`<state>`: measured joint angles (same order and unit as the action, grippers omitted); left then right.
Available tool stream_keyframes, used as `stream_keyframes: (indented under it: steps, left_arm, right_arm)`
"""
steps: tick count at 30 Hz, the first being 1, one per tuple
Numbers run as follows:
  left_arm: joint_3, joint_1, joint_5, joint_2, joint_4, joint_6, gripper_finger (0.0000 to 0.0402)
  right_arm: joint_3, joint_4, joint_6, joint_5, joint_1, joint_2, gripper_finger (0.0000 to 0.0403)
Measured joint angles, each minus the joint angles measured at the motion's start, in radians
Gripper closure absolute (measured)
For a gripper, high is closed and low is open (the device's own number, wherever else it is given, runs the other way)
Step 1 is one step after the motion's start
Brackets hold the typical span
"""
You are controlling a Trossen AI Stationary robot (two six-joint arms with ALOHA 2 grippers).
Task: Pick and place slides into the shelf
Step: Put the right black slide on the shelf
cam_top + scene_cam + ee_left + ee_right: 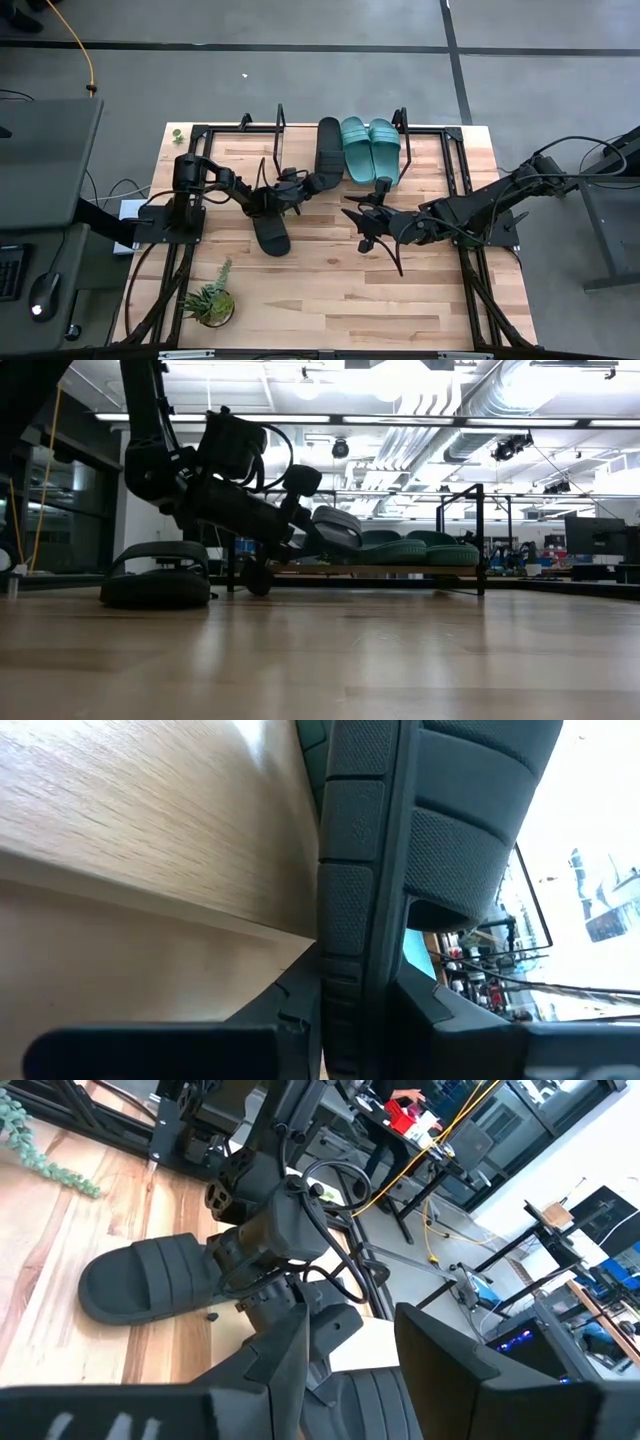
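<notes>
One black slide lies on the shelf next to two teal slides. In the low view this black slide is tilted, near end raised, far end on the board. My left gripper is shut on its near end. A second black slide rests sole-down on the table, also seen in the low view and the right wrist view. My right gripper hovers open to that slide's right, touching nothing. My left gripper pinches the black slide's near end across the sole's thickness, with a finger on the underside and the other on the footbed side. It comes slanting from the table's near left. The near end is raised and the far end lies on the shelf board.
A potted plant stands near the table's near left corner, and a small green sprig sits at the far left. Black frame rails run along both sides of the table. Bare wood lies between the arms and the near edge.
</notes>
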<state>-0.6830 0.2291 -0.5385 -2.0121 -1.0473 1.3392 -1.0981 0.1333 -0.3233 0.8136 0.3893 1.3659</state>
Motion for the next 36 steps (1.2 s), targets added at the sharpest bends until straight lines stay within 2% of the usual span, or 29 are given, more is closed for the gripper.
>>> stream_keyframes:
  steps: [5,15,22,27,32,36]
  left_arm:
    - [0.0,0.0,0.007,0.0,0.001,-0.016,0.031]
    - [0.001,0.0,0.052,0.0,0.003,-0.1,0.0171]
    - [0.002,0.0,0.12,-0.001,0.004,-0.181,0.01]
    - [0.002,0.0,0.162,-0.001,0.003,-0.198,0.0076]
    - [0.002,0.0,0.185,-0.001,0.004,-0.228,0.0074]
    - [0.003,0.0,0.24,-0.001,0.004,-0.254,0.0073]
  right_arm:
    - [0.0,0.0,0.0,-0.001,0.0,0.0,0.0263]
    - [0.0,0.0,0.0,-0.001,0.0,0.0,0.0263]
    - [0.0,0.001,0.004,-0.002,0.0,0.0,0.0263]
    - [0.0,0.001,0.008,-0.002,0.0,0.0,0.0263]
    - [0.0,0.001,0.008,-0.014,0.0,0.0,0.0263]
    - [0.0,0.002,0.008,-0.029,0.0,0.0,0.0263]
